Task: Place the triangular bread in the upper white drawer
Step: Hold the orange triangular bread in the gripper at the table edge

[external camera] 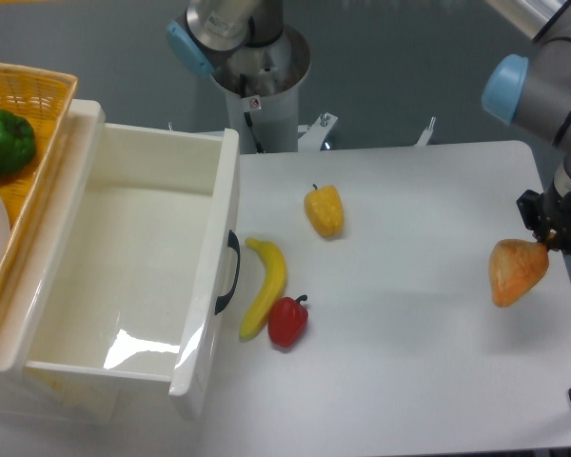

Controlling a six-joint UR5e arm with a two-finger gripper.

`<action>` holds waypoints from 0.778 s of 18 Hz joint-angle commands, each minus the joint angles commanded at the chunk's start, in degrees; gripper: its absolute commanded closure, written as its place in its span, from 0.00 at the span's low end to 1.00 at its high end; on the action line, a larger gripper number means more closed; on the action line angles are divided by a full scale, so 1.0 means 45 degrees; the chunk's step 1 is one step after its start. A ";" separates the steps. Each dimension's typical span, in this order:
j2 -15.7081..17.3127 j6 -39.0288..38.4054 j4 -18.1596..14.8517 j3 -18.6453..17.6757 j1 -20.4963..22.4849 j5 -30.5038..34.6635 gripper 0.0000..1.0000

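Far left: upper white drawer (124, 276), pulled open, looks bare inside, black handle (230, 271) facing right. Beside handle on counter (409, 381): banana (265, 286), red pepper (287, 322), yellow pepper (324, 211) a bit further back. Far right edge: triangular bread (517, 271), looks lifted off counter, fat end up, point down-left. Tool (549, 238) pinching top right corner of bread. Arm coming down from upper right, wrist pretty much vertical. So basically: long haul leftward across whole counter, over the produce, then drop into drawer.
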 joint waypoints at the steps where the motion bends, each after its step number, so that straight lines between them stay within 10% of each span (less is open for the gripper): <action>1: 0.0000 0.0000 0.0000 0.0000 0.0000 -0.0019 1.00; 14: 0.0936 -0.1363 -0.0547 -0.0058 -0.0195 -0.0819 1.00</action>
